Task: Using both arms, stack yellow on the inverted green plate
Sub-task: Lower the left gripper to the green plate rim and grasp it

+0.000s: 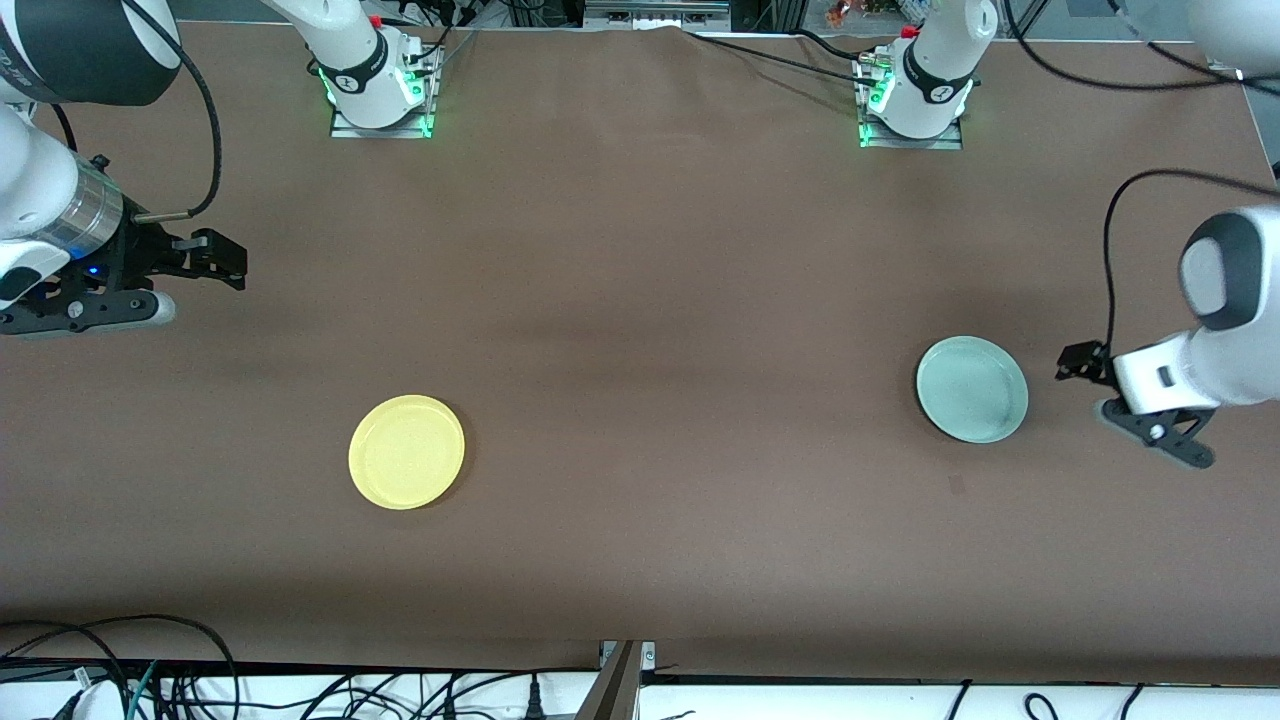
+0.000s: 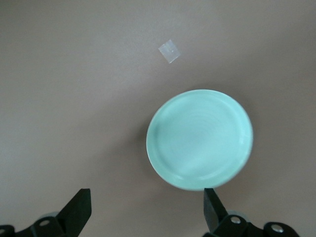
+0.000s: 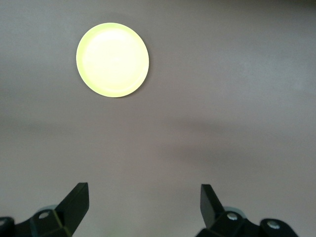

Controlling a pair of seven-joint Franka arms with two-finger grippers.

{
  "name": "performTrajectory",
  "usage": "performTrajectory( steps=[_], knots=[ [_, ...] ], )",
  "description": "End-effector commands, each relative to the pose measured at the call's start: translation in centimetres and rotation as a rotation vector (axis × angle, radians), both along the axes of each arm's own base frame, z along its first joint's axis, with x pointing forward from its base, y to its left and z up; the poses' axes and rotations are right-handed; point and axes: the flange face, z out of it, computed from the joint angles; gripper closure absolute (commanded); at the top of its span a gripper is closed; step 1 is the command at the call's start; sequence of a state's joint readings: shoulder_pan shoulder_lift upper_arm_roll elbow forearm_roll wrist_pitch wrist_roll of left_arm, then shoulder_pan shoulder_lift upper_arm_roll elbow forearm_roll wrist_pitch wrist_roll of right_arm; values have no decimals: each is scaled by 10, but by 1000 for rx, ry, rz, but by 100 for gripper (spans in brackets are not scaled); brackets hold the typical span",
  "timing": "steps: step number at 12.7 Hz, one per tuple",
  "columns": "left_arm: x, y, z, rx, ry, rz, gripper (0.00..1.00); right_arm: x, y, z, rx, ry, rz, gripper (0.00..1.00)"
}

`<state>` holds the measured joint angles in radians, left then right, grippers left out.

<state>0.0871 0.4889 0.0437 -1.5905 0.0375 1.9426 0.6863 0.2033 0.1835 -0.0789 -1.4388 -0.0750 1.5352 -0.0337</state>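
Front view: both arms partly cut off at frame edges. Yellow (image 1: 406,452) lies toward right arm's end, nearer cam than green plate (image 1: 972,389), well apart.

Left wrist view: left gripper (image 2: 146,210) spread open, empty, up over the table just beside green plate. A small tape bit (image 2: 169,51) lies near plate.

Right wrist view: right gripper (image 3: 144,203) open, empty, well apart from yellow.

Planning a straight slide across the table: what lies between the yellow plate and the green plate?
Nothing: the front view shows only bare brown table between the yellow plate and the green plate.
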Motion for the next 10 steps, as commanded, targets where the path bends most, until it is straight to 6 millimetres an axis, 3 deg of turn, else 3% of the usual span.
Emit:
performTrajectory(
  steps=[1, 4, 8, 9, 10],
  knots=[
    [6, 6, -53, -20, -25, -98, 0, -5, 0, 8, -17, -7, 0, 0],
    [-7, 10, -109, -22, -48, -144, 0, -3, -1, 5, -12, -7, -9, 0],
    [-16, 14, -154, -45, -12, -189, 0, -4, 2, 8, 6, -11, -13, 0],
    [-17, 14, -161, -50, -2, -210, 7, -5, 4, 8, 27, -8, -15, 0],
    [-17, 11, -165, -56, 2, -224, 37, -5, 5, 9, 36, -10, -16, 0]
  ],
)
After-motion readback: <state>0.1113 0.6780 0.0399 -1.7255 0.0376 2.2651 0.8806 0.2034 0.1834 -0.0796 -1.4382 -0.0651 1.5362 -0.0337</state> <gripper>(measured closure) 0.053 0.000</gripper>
